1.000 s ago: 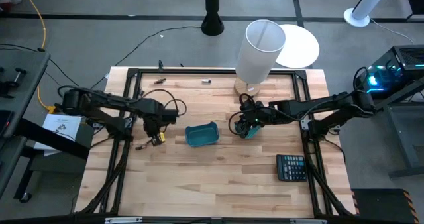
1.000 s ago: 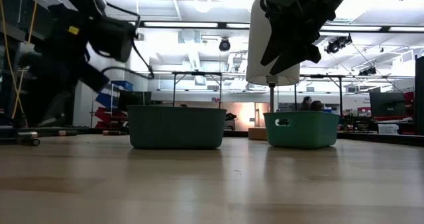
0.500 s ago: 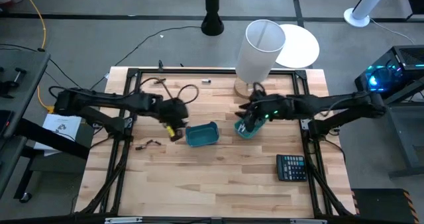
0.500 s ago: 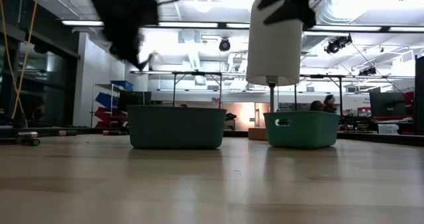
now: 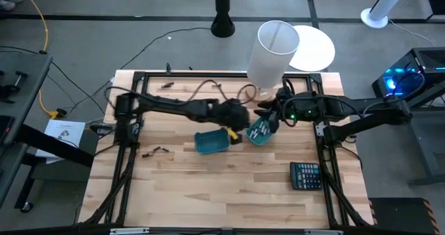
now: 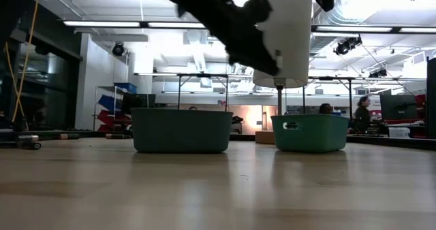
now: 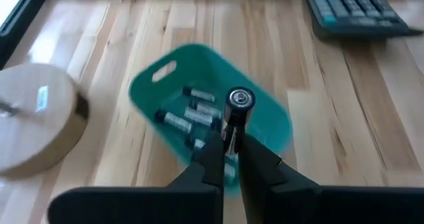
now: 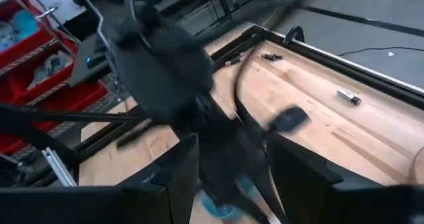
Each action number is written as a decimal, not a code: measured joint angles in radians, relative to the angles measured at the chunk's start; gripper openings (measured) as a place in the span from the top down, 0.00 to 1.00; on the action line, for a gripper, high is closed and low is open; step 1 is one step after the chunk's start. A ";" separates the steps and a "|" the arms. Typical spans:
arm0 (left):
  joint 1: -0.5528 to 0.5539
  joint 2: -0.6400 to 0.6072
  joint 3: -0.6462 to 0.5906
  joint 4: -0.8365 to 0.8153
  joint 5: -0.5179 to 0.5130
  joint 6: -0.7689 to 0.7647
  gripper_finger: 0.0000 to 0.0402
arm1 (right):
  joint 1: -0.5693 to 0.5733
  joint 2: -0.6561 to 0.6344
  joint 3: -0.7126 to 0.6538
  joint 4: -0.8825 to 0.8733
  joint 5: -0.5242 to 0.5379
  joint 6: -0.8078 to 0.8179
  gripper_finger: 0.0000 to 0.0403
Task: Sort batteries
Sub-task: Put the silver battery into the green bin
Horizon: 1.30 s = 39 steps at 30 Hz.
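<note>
The calculator [image 5: 306, 174] lies at the near right of the table [image 5: 229, 200]. Beyond it stand two teal bins, the left bin [image 5: 211, 141] and the right bin [image 5: 259, 131]. The left gripper [image 7: 228, 148] hangs above the right bin, its fingers pinching a dark battery [image 7: 238, 105] upright over the light batteries [image 7: 189, 118] lying in that bin. The right gripper [image 5: 266, 117] sits just behind the right bin, fingers spread. More loose batteries [image 5: 156, 151] lie left of the left bin, and others [image 5: 167, 85] near the far edge. A white lamp [image 5: 272, 54] stands behind the right bin.
</note>
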 joint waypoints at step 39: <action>0.645 0.189 0.219 -0.590 0.157 0.158 0.45 | -0.002 0.010 0.000 0.083 0.150 0.093 0.57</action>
